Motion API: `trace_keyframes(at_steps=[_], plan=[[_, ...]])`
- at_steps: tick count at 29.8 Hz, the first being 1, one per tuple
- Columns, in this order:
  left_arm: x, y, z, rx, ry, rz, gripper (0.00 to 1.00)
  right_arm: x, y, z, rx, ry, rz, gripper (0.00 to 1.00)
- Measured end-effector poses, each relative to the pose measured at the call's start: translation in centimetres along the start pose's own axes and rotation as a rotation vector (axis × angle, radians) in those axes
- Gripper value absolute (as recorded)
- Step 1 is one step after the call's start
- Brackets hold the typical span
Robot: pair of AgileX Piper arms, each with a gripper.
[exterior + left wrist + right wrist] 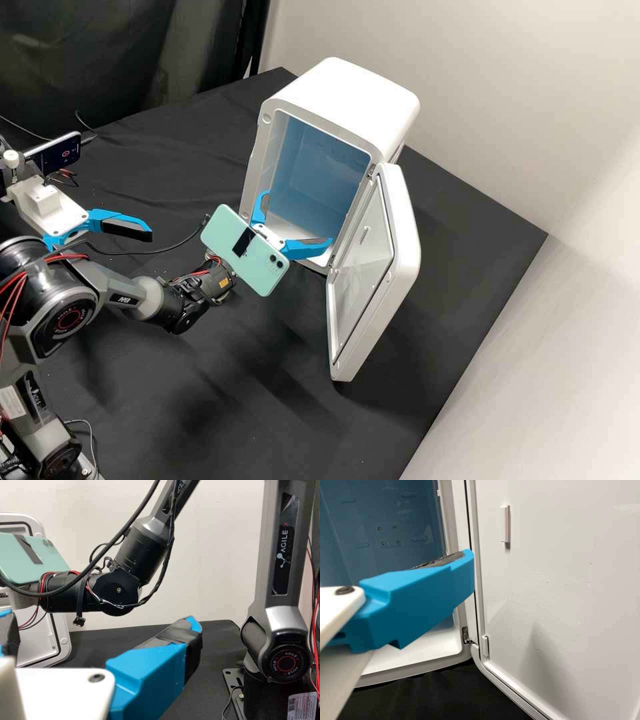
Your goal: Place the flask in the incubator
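The white incubator (347, 100) stands at the back of the black bench with its door (393, 247) swung open and its pale blue inside (313, 173) showing. My right gripper (297, 219) sits open at the lower edge of the opening, one blue finger (420, 595) in front of the blue interior (380, 530) and beside the door's inner face (560, 580). Nothing is between its fingers. A mint-green phone (243, 248) is fixed on that wrist. My left gripper (107, 230) hangs open and empty at the left, well away from the incubator, one finger (165, 655) pointing towards the right arm.
A second phone fixed on my left wrist and loose cables (167, 243) lie at the far left. The right arm's base column (277, 630) rises near the left gripper. The bench's edge (467, 373) runs close by the open door, with a white wall behind.
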Motion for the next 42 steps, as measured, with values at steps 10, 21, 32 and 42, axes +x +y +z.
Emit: trace_keyframes(at_steps=[10,21,32,42], plan=[[0.0,0.00,0.0,0.000,0.000,0.000,1.00,0.0,0.0,0.0,0.000,0.000,0.000,1.00],[-1.0,-1.23,0.6,0.003,-0.010,-0.047,1.00,0.0,0.0,0.0,0.000,0.000,0.000,1.00],[-4.7,-4.09,0.3,0.002,-0.006,-0.131,1.00,0.0,0.0,0.0,0.000,0.000,0.000,1.00],[-5.2,-4.91,-0.7,0.001,0.034,-0.158,1.00,0.0,0.0,0.0,0.000,0.000,0.000,1.00]])
